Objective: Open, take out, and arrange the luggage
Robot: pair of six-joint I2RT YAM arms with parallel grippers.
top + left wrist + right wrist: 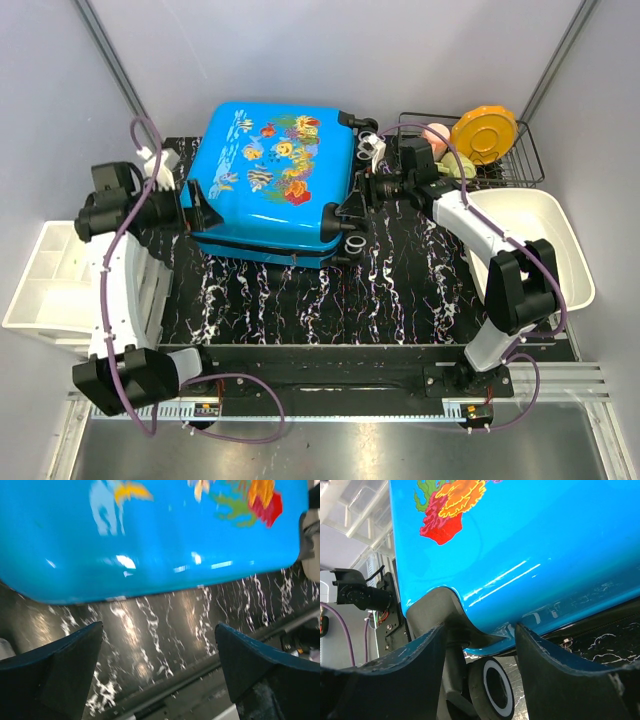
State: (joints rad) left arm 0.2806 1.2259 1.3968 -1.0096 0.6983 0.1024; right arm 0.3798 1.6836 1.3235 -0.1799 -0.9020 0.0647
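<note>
The luggage (270, 180), a bright blue hard-shell case with a fish print, lies closed and flat on the black marbled mat (300, 300). My left gripper (200, 205) is at its left edge. In the left wrist view the left gripper (159, 630) is wide open with only mat between the fingers, and the luggage (150, 530) is just beyond. My right gripper (352, 195) is at the right edge by the wheels. In the right wrist view the right gripper (480, 627) is open at the grey wheel housing at a corner of the luggage (545, 545), with a black wheel (492, 687) below.
A white compartment bin (45, 285) stands at the left of the mat and a white tub (545, 250) at the right. Behind the tub a wire basket (525, 165) holds an orange disc (483, 133) and a pinkish item (435, 135).
</note>
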